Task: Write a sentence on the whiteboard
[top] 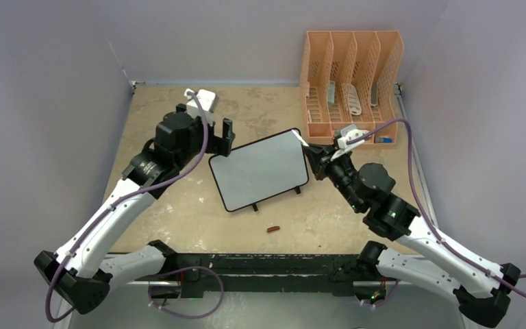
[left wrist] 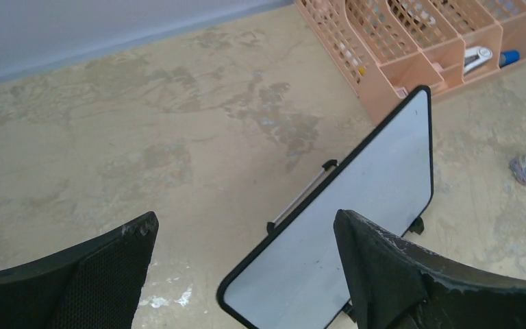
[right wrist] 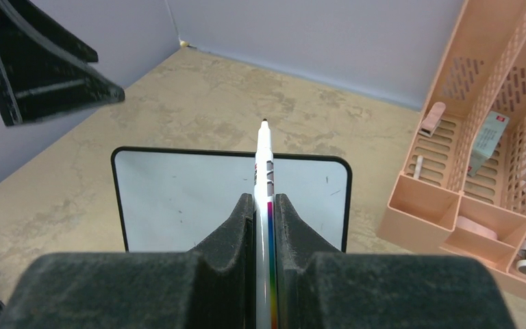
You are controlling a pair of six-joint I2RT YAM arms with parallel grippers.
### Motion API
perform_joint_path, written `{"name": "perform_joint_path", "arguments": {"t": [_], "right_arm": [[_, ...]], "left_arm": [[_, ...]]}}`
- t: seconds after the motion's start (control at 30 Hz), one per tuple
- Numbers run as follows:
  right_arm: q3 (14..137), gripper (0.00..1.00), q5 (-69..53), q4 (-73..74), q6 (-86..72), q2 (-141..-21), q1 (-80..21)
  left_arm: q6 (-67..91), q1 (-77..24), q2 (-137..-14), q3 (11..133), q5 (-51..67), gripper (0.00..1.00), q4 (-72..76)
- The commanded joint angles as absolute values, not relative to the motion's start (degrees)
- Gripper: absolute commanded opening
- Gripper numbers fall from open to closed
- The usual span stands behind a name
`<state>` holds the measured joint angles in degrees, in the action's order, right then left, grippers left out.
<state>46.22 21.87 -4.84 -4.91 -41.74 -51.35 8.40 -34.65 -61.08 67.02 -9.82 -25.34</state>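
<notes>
Right wrist view: your right hand (right wrist: 265,200) is clamped on a slim white marker pen (right wrist: 264,147), the small black-framed white whiteboard (right wrist: 192,199) just ahead; your left hand (top: 218,140) gapes beside it. Probably light, stiff, slick-faced: steady it by the frame.

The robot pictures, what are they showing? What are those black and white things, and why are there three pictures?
Those are two robot arms fixed to a table. Each ends in a hand with two fingers, called a gripper. One picture looks down from above; the other two come from cameras on the wrists, so the black fingers look huge. The right gripper is shut on a white pen. The left gripper is open and empty. Between them is a whiteboard with no words yet. An orange rack stands at the back, and a small dark red piece lies near the front.
</notes>
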Motion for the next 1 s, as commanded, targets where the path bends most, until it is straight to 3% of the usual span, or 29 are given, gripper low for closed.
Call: {"name": "perform_joint_path", "arguments": {"t": [0.0, 0.5, 0.8, 0.97], "right_arm": [[49.68, 0.0, 20.23, -8.68, -6.25, -43.52, -51.49], [50.19, 0.0, 18.64, -12.12, -8.24, -49.52, -54.33], [50.07, 0.0, 17.97, -13.54, -8.52, -50.83, -56.24], [48.44, 0.0, 17.62, -14.7, -9.45, -50.56, -56.94]], "left_arm": [[7.78, -28.72, -57.79, 66.64, -6.04, 0.99, -21.58], [17.68, 3.7, -60.43, 54.71, 33.38, 1.0, -9.68], [24.37, 11.55, -67.25, 49.34, 54.81, 0.96, 3.2], [25.24, 12.92, -70.96, 48.9, 60.94, 0.93, 8.59]]}}
